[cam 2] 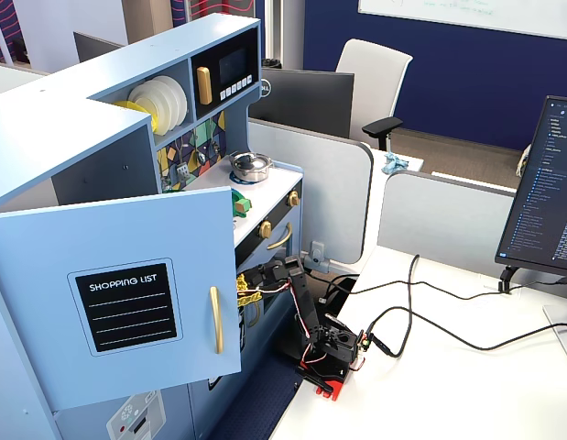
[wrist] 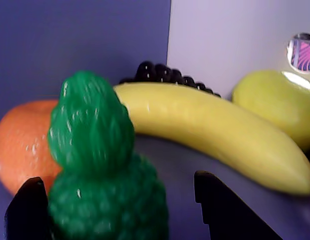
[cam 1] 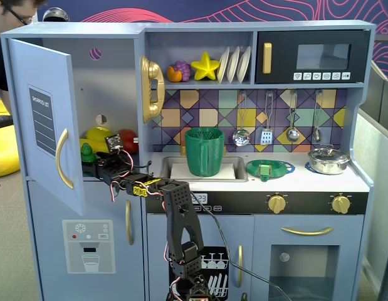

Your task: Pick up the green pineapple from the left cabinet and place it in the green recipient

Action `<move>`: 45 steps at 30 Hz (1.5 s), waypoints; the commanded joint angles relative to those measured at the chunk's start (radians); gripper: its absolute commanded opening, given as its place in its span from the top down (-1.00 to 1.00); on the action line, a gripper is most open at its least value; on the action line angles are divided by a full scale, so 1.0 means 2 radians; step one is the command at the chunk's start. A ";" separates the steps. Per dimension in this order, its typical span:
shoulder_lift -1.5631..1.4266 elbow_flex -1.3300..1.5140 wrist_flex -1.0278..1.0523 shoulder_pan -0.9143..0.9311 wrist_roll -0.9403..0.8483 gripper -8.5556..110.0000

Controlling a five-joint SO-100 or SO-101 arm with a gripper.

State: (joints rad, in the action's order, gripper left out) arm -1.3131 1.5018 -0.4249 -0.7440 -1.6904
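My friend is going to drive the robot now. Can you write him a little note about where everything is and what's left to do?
End effector: open, reaching into the left cabinet, whose door is open. In the wrist view its tips sit either side of the green pineapple, which stands upright on the shelf; not gripped yet.
Near it: banana, orange fruit, dark grapes behind.
Green recipient: standing in the sink, looks empty.
Done: arm reached the pineapple.
Left: close on it, lift it out past the door, carry it right in the front fixed view, drop it in the recipient.
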 commanded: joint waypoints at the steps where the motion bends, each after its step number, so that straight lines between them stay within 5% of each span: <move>1: 0.010 -0.049 0.004 -0.001 0.003 0.41; 9: 0.029 -0.051 0.007 -0.005 -0.012 0.86; 16: -0.054 0.007 -0.023 -0.031 -0.060 0.86; 27: -0.380 0.218 0.022 -0.105 -0.201 0.86; 35: -0.614 0.337 0.175 -0.018 -0.216 0.86; 45: -0.746 0.291 0.341 0.124 -0.185 0.86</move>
State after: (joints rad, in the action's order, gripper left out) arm -2.7428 2.1767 0.1871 -0.6121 -2.0985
